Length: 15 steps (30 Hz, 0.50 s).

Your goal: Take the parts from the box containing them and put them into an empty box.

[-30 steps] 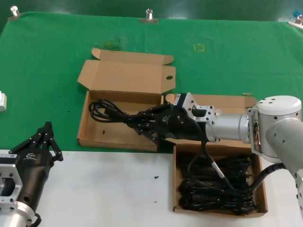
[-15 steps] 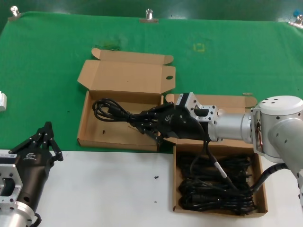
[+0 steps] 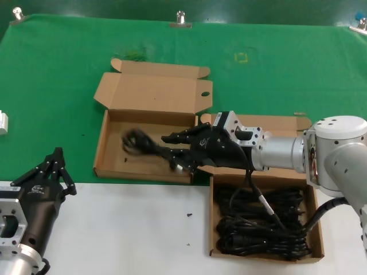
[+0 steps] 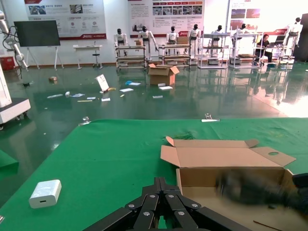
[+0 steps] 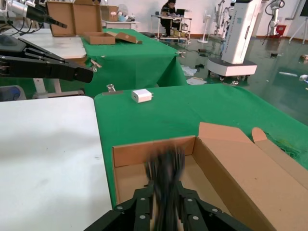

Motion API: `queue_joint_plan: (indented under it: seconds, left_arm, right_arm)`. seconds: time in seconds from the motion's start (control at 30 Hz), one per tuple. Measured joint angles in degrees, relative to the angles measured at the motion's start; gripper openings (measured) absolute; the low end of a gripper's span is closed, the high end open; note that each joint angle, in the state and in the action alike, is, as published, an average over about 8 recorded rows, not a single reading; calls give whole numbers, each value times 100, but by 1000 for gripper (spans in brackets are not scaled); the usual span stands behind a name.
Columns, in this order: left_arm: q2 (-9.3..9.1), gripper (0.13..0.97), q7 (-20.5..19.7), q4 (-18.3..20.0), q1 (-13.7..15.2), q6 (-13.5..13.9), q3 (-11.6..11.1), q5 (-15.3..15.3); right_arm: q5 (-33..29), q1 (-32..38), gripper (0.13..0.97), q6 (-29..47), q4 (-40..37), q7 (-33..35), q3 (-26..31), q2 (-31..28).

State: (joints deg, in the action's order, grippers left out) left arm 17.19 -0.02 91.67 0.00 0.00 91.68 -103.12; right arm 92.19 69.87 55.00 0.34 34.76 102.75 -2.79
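- My right gripper (image 3: 176, 152) hung apart over the empty box (image 3: 109, 163), a blurred cord (image 3: 137, 141) between its fingers.
- My left gripper (image 3: 54, 162) stayed closed, parked over the counter (image 3: 143, 229).

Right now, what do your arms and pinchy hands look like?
My right end effector is glossy black with thin linkage fingers and a small white logo. Behind it sit a silver bracket, a grey metal wrist, a pale rounded joint and a black cable. My left end effector looks the same: black, pointed, on a silver base.
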Motion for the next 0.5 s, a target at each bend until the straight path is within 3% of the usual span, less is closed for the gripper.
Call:
queue_joint_plan:
  seconds: [0.3,0.5]
  left_arm:
    - [0,139,0,0,0,0,0,0]
    - [0,139,0,0,0,0,0,0]
  right_arm:
    - [2,1,278,2,0,-2,-2,1]
    - [2,1,377,2,0,-2,-2,1]
